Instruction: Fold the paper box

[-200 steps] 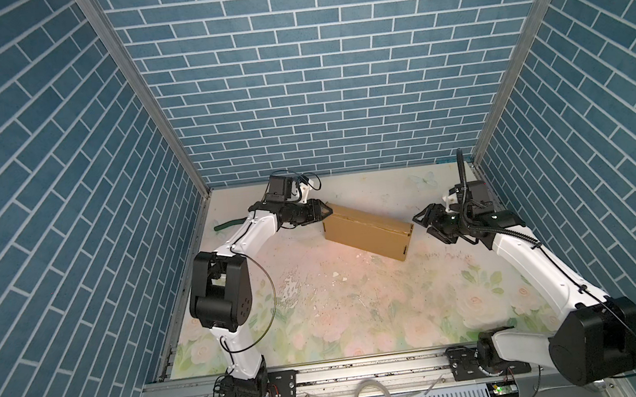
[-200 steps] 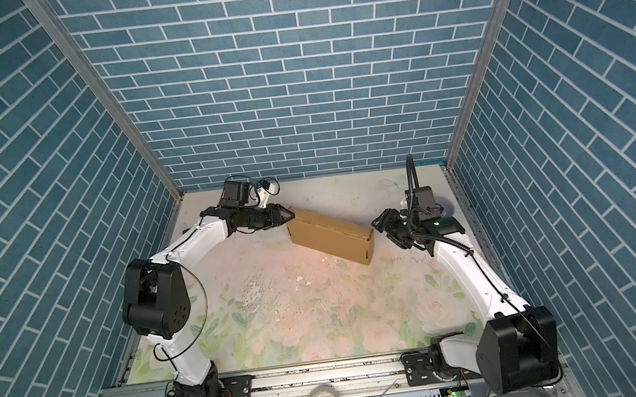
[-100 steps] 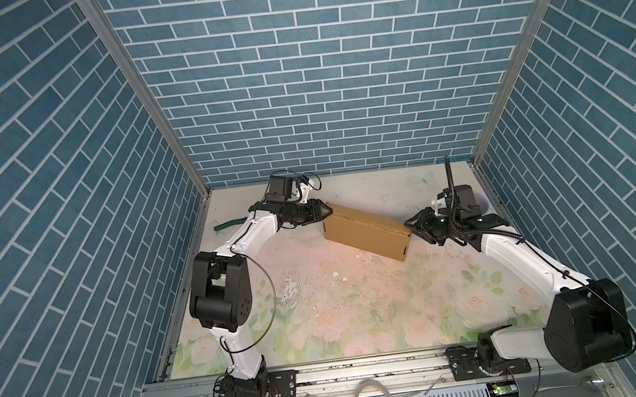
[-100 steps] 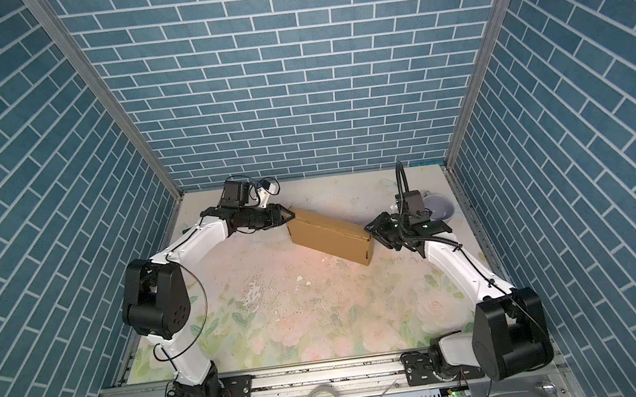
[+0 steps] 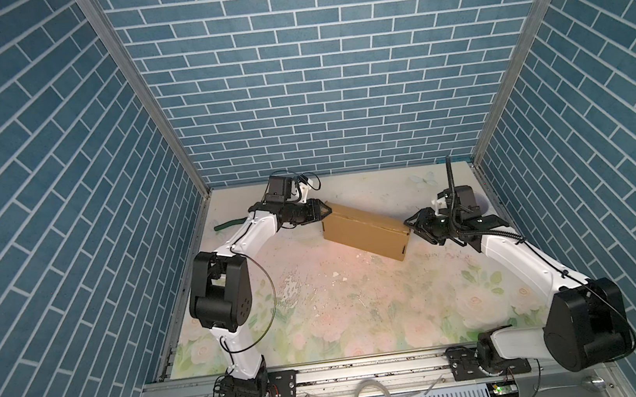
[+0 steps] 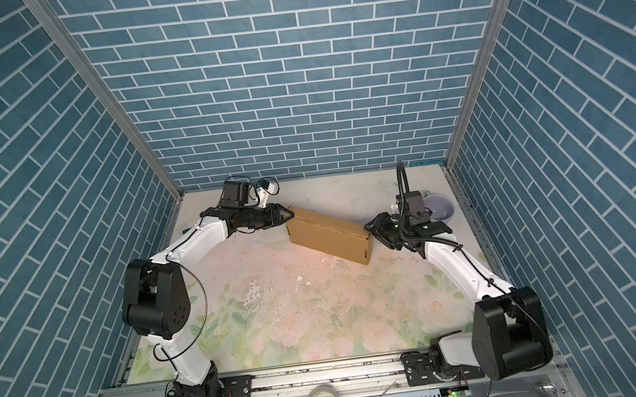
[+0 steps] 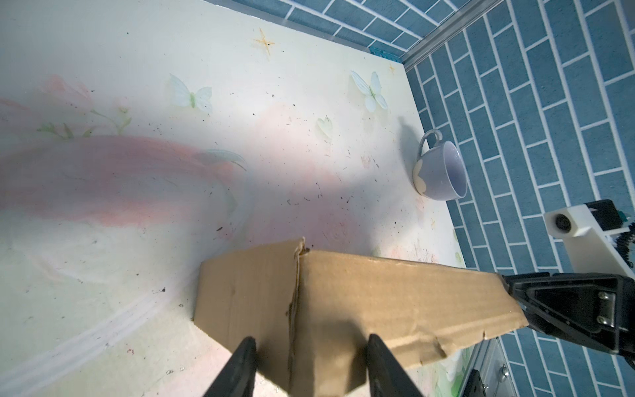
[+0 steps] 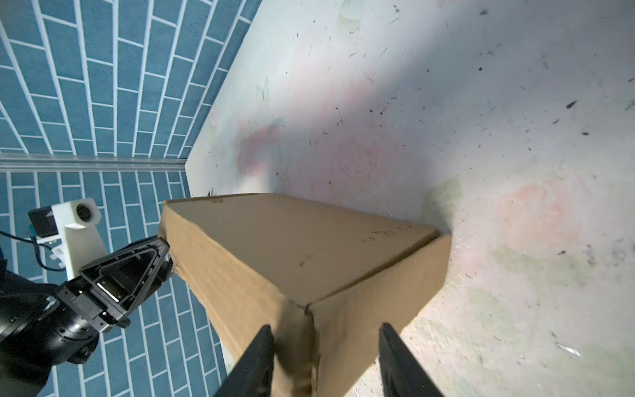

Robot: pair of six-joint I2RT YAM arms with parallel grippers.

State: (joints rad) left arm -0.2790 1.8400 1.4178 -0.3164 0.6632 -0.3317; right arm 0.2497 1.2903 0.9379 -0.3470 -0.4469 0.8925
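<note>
On table (image 5: 321, 313), two tools (image 5: 325, 211) (image 5: 410, 225), one box (image 5: 365, 231), one cup (image 6: 439, 208)

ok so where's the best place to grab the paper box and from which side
by its two short ends, coming in along its length from either side. the paper box lies closed, long and shallow, slanted on the table, so only the end corners are narrow enough to fit between jaws. the left gripper and right gripper straddle opposite end corners.
</note>
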